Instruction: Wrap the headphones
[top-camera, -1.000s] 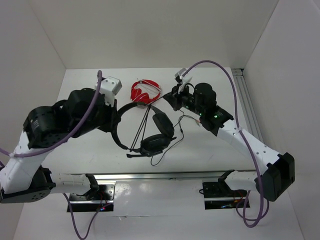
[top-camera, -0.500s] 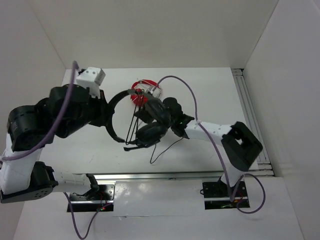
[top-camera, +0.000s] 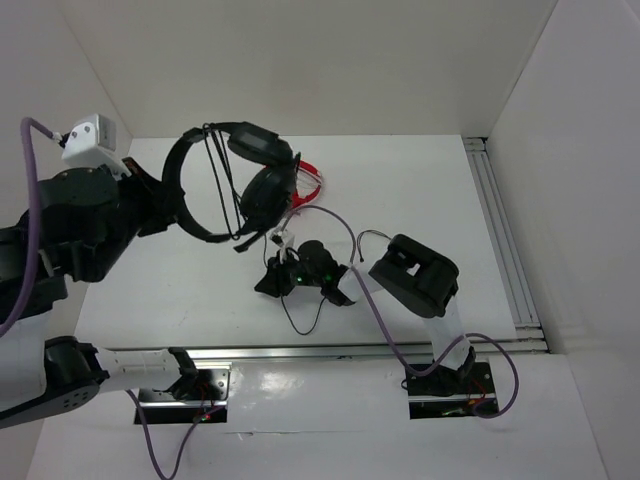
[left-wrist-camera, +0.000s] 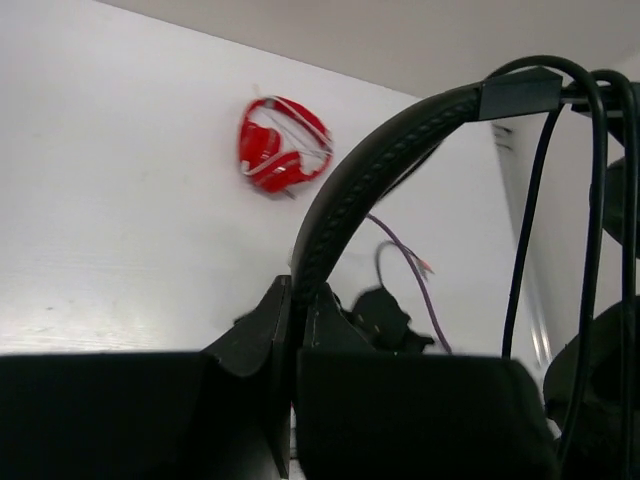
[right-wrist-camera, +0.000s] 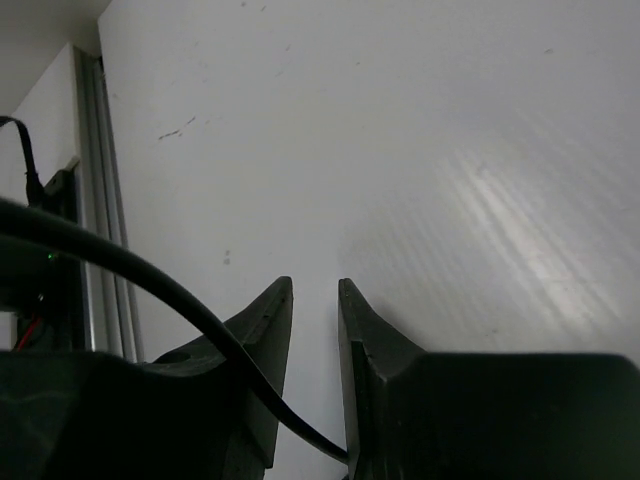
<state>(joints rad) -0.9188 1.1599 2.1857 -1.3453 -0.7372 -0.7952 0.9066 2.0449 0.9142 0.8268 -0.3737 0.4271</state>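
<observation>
The black headphones (top-camera: 235, 175) hang in the air over the back left of the table, with cable strands wound across the headband. My left gripper (top-camera: 165, 208) is shut on the headband (left-wrist-camera: 400, 130); in the left wrist view the jaws (left-wrist-camera: 298, 300) pinch the band's lower end. My right gripper (top-camera: 266, 286) sits low over the table's middle front. In the right wrist view its jaws (right-wrist-camera: 315, 290) stand a narrow gap apart, and the thin black cable (right-wrist-camera: 120, 265) crosses the left finger and runs down between them. A loose cable loop (top-camera: 300, 322) lies by the front edge.
The red headphones (top-camera: 310, 182) lie at the back centre, partly behind the black earcup; they also show in the left wrist view (left-wrist-camera: 282, 145). A metal rail (top-camera: 500, 240) runs along the table's right side. White walls enclose the table at the back and both sides.
My left arm has lifted the headphones further up and toward the back left. My right arm has swung from the back right down to the middle front.
</observation>
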